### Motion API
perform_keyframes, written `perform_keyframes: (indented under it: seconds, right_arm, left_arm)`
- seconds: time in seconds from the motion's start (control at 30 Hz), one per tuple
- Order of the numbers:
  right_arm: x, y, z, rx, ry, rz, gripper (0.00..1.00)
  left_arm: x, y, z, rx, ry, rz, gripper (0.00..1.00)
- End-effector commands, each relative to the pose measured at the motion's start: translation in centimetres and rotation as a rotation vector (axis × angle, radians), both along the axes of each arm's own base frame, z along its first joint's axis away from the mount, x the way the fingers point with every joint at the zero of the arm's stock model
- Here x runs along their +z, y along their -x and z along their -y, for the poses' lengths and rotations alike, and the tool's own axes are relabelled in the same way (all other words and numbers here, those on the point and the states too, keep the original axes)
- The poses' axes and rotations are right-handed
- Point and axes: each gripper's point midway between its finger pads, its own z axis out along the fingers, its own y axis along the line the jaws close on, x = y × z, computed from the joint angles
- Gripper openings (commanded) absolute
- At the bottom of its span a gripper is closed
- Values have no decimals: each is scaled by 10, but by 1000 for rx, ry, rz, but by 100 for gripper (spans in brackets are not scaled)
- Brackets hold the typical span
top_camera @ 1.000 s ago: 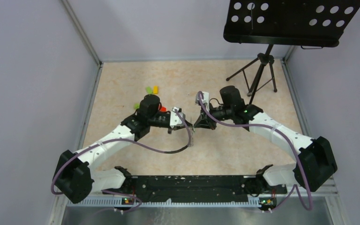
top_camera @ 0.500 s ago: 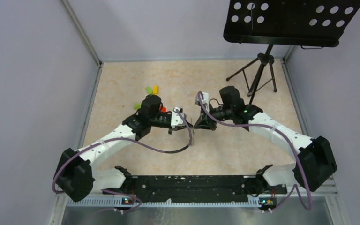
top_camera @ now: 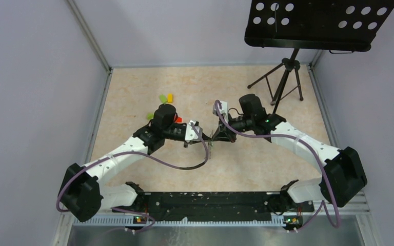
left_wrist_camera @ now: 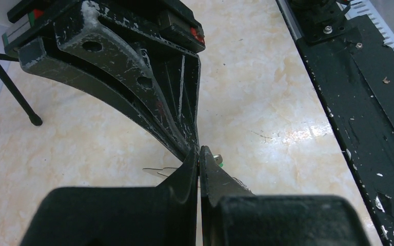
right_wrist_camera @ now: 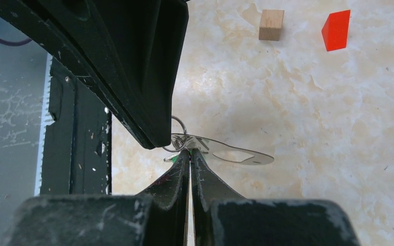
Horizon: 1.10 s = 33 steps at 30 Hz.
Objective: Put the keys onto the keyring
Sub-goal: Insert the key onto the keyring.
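Lilac walls (top_camera: 36, 77); beige marbled tabletop (top_camera: 133, 92); black perforated stand (top_camera: 318, 23), perhaps for sheet music.

I'm counting two arms, left arm (top_camera: 118, 156) and right arm (top_camera: 302, 143), with a left gripper (left_wrist_camera: 199, 156) and a right gripper (right_wrist_camera: 190, 154), plus one black stand (top_camera: 287, 72). I'm seeing two green blocks (top_camera: 162, 97) (top_camera: 149, 116), one yellow block (top_camera: 170, 97), one red block (top_camera: 178, 119) and one tan cube (right_wrist_camera: 271, 24). At the fingertips I'm making out one flat silver key (right_wrist_camera: 236, 154) and one small metal ring (right_wrist_camera: 184, 123) (any other keys are bunching too tightly to count).
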Motion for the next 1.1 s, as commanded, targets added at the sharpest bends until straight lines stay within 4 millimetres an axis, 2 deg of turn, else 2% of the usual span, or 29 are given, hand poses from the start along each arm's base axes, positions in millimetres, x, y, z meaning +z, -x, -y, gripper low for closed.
perform_keyframes:
  seconds: [0.0, 0.47, 0.77, 1.07]
  right_arm:
    - [27, -11, -6, 20, -54, 88, 0]
    - [30, -5, -6, 50, -70, 93, 0]
    - [45, 2, 0, 58, -97, 165, 0]
    - [52, 5, 6, 48, -94, 199, 17]
  left_arm:
    - [14, 18, 1, -90, 53, 45, 0]
    - [15, 21, 3, -105, 64, 18, 0]
    - [23, 12, 2, -39, 104, -59, 0]
    - [31, 7, -1, -26, 161, -151, 0]
